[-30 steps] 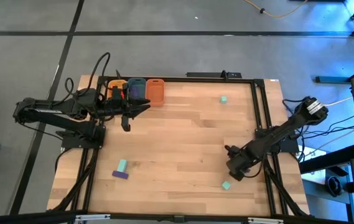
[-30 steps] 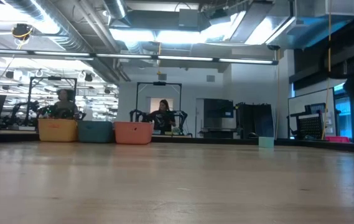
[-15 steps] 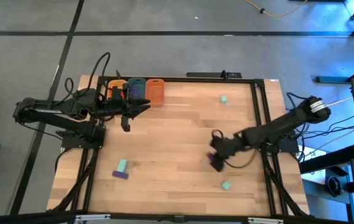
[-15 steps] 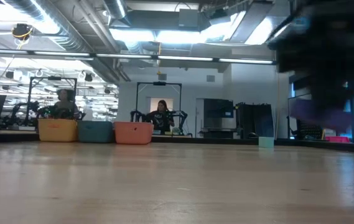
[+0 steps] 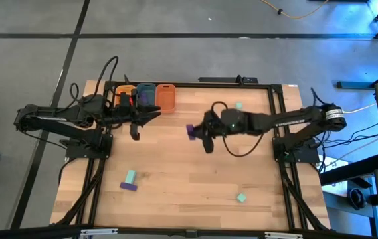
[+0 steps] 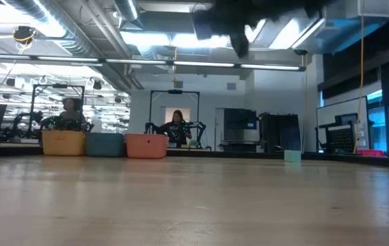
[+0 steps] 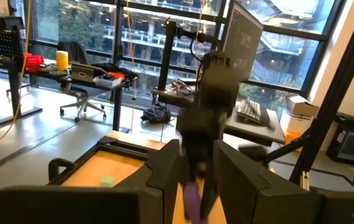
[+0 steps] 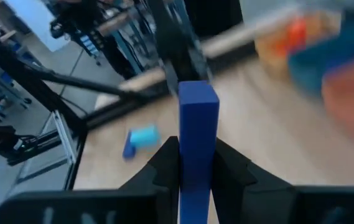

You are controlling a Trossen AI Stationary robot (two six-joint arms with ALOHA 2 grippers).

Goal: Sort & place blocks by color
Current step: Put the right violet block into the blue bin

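Right gripper [image 5: 192,131] is stretched out over the middle of the table [image 5: 195,179] in the high view, clamped on a purple block [image 5: 190,131] that shows at its tip; in the right wrist view that block [image 8: 198,140] stands upright between the two dark fingers [image 8: 164,163]. Left gripper [image 5: 154,114] sits at the upper left of the high frame, just beside the three tubs, and its fingers stand slightly apart with nothing seen between them.

A yellow tub [image 5: 125,95], a blue tub [image 5: 146,95] and an orange tub [image 5: 166,97] line the upper left edge of the table. A mint-teal block [image 5: 239,105] lies near the upper right corner, and another mint-teal block [image 5: 242,197] lies at the lower right. At the lower left a teal block [image 5: 130,176] lies touching or just beside a purple block [image 5: 129,186].

In the low view the tubs [image 6: 104,144] stand in a row at the left, a person [image 6: 178,126] is behind them, and a small mint-teal block [image 6: 292,156] sits far right.
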